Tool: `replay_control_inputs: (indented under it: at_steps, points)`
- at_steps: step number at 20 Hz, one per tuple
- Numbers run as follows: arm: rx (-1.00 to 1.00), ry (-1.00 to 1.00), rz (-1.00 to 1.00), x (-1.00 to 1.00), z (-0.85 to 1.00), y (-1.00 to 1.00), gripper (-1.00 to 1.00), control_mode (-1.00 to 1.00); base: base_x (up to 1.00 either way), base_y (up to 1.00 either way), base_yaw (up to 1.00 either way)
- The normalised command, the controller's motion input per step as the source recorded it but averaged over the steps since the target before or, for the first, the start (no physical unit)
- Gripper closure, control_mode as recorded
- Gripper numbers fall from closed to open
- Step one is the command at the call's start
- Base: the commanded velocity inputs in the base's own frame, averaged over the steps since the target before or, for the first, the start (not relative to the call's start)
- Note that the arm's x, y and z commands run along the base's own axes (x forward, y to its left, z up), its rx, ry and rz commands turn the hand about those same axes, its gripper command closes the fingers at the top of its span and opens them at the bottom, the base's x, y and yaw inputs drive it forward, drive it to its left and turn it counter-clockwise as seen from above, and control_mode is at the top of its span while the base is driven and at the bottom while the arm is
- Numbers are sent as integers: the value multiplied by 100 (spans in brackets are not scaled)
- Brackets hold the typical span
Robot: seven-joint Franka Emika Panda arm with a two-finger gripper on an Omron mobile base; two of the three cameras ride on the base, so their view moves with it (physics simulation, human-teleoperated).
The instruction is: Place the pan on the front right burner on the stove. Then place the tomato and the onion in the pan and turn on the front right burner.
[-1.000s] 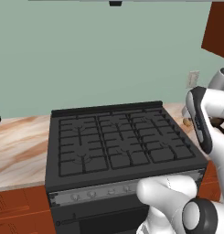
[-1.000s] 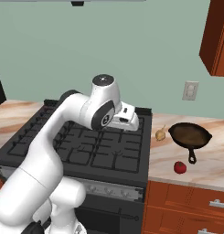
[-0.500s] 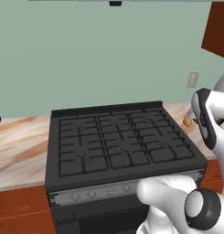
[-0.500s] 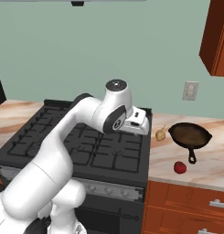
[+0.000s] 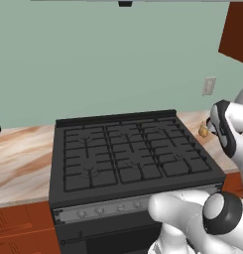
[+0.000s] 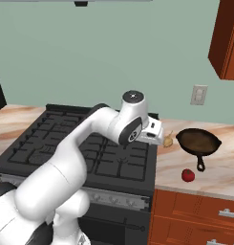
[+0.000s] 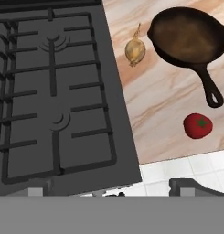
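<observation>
**A:** How far along are you, going by the left base view?

**B:** Nothing is done yet. The stove (image 5: 133, 158) has every grate bare, and the front right burner (image 5: 180, 166) at its 4 o'clock corner is unoccupied. Past the stove's right edge, at about 3 o'clock, I catch the onion (image 5: 204, 131) on the desk (image 5: 19, 158), partly behind my own arm.

**A:** And the right base view?

**B:** There my tool (image 6: 162, 137) hangs over the stove's right edge; from that side I cannot make out the fingers well. The pan (image 6: 198, 142) sits on the desk (image 6: 218, 167) at 3 o'clock of it, handle pointing toward the front edge. The onion (image 6: 168, 141) lies just beside the pan's left rim, the tomato (image 6: 187, 175) near the handle's end, apart from it. A wall outlet (image 6: 198, 94) is above, well clear.

**A:** The hand view?

**B:** My finger tips stand wide apart at the bottom, holding nothing. The pan (image 7: 189, 36) is at 1 o'clock, the onion (image 7: 135, 50) at 12, the tomato (image 7: 198, 125) at 3, the front right burner (image 7: 61, 119) at 9.

**A:** What is left?

**B:** Everything: pan onto the burner, both vegetables in, knob turned. The onion hugs the pan's rim, so I judge the handle the cleaner grab, though the tomato lies near it.
</observation>
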Motion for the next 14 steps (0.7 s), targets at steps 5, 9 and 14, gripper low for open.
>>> replay_control_inputs:
  at_steps: [5,9,14]
  points:
    - [-1,0,0,21,-14,-28,-100,-100,0,0,0]
    - [-2,0,0,25,-19,-31,-100,-100,0,0,0]
    - [-1,0,0,28,-21,-38,-100,-100,0,0,0]
